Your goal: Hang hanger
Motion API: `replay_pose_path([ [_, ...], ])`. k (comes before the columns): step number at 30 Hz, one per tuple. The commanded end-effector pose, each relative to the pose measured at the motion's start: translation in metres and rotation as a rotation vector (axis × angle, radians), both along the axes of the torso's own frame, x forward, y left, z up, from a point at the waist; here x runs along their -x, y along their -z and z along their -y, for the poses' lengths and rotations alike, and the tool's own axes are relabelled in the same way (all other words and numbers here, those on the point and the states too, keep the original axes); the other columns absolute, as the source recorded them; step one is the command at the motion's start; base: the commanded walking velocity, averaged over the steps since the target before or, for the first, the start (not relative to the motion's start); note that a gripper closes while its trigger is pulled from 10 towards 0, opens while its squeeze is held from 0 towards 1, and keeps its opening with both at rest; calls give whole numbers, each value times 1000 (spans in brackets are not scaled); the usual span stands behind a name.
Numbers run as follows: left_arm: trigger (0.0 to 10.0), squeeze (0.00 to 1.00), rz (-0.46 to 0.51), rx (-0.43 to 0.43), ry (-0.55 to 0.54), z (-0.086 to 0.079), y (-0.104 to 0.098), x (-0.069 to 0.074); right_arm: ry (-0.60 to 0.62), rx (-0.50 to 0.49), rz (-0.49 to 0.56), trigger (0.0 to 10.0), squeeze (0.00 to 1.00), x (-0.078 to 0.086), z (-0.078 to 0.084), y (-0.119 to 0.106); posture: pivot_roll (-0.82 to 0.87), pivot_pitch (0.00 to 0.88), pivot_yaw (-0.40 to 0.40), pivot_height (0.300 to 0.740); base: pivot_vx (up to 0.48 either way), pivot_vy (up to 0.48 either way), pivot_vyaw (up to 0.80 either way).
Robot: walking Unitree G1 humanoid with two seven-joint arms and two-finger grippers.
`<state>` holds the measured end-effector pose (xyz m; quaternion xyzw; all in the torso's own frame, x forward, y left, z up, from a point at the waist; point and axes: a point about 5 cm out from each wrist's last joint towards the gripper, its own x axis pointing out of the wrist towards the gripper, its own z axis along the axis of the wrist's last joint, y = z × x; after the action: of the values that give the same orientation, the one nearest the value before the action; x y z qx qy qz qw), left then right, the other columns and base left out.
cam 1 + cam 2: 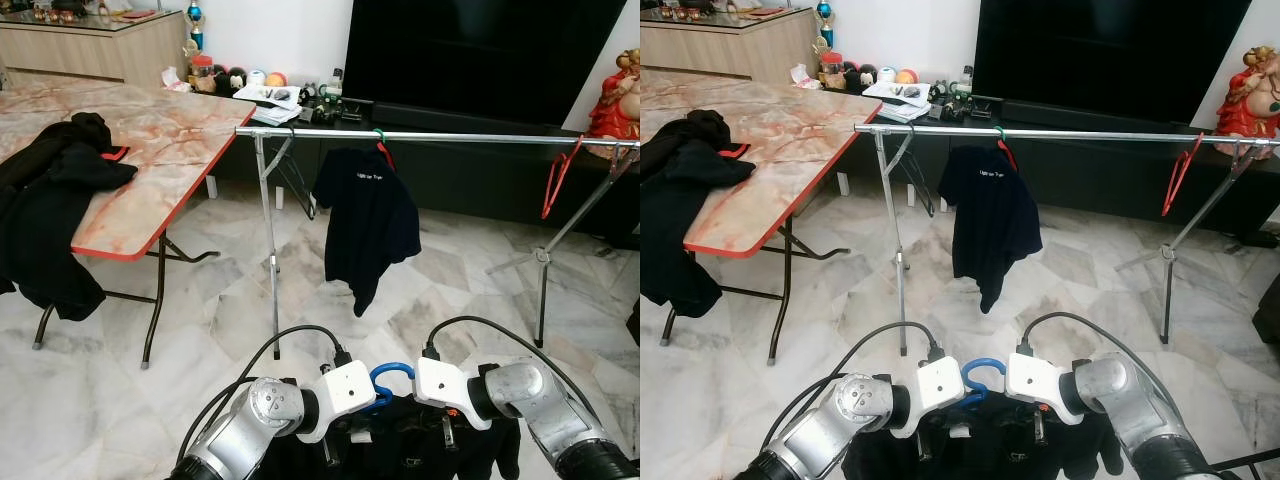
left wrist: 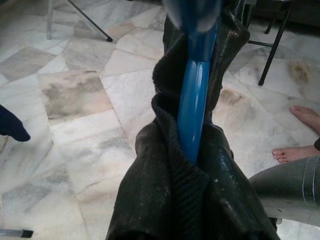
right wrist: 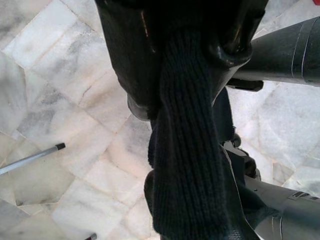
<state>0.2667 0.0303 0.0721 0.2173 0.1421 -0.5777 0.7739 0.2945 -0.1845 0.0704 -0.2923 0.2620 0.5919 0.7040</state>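
Low in the centre of the left eye view, both silver arms bend inward from the bottom corners so that their white wrist blocks face each other, with the blue hanger (image 1: 392, 380) rising between them. The left end effector (image 1: 335, 437) points more sideways than down at the bottom edge, just left of the hook; its wrist view looks along the blue bar (image 2: 194, 107), which runs through the ribbed collar of a dark garment (image 1: 410, 450), and the black fingers (image 2: 145, 195) appear pressed against the cloth on either side, clamped on the hanger, though the fabric hides the tips. The right end effector (image 1: 447, 433) points down at a slant, just right of the hook; its wrist view shows black fingers (image 3: 122, 55) closed around a ribbed fold of the same garment.

Across the upper half of the frame runs a metal clothes rail (image 1: 450, 135) on folding legs. A black T-shirt (image 1: 365, 222) hangs near the middle of the rail, and an empty red hanger (image 1: 556, 180) hangs toward the right end. At the left stands a marble-patterned table (image 1: 165, 150) with dark clothes (image 1: 50, 210) draped over its near edge. A bare foot (image 2: 295, 152) of a person rests on the marble floor (image 1: 120, 390) at the right edge of the left wrist view.
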Motion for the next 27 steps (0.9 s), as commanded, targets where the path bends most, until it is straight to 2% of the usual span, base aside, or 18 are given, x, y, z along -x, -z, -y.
replay_pose_path([
  [1,0,0,-42,-10,39,17,8,11,-28,-95,138,10000,0,-15,-22,-25,12,0,-99,740,0,0,0],
  [4,0,0,-41,-10,39,17,8,11,-21,-93,139,10000,0,-15,-22,-24,12,0,-99,740,0,0,0],
  [5,0,0,-40,-10,39,18,8,11,-21,-97,134,10000,369,-15,-22,-24,13,0,-99,740,0,0,0],
  [6,0,0,-40,-10,40,18,8,11,-23,-103,129,10000,827,-15,-23,-24,13,0,-99,740,0,0,0],
  [7,0,0,-39,-11,40,18,8,11,-25,-110,123,10000,1000,-15,-24,-24,12,0,-99,740,0,0,0],
  [13,0,0,-33,-15,2,16,9,7,-36,-91,109,10000,1000,-13,-21,-24,13,0,-100,740,0,0,0],
  [18,0,0,-15,-26,-52,13,10,1,-59,-32,80,10000,1000,-8,-13,-19,11,0,-101,740,0,0,0],
  [21,0,0,-5,-52,-59,10,11,-1,-51,-12,84,10000,1000,-9,-9,-18,10,0,-100,740,0,0,0],
  [23,0,0,21,-106,-63,6,15,-3,-54,34,79,10000,1000,-9,-1,-20,6,0,-100,740,0,0,0],
  [27,0,0,50,-165,-81,2,20,-6,-55,65,79,10000,1000,-9,5,-22,5,0,-100,740,0,0,0],
])
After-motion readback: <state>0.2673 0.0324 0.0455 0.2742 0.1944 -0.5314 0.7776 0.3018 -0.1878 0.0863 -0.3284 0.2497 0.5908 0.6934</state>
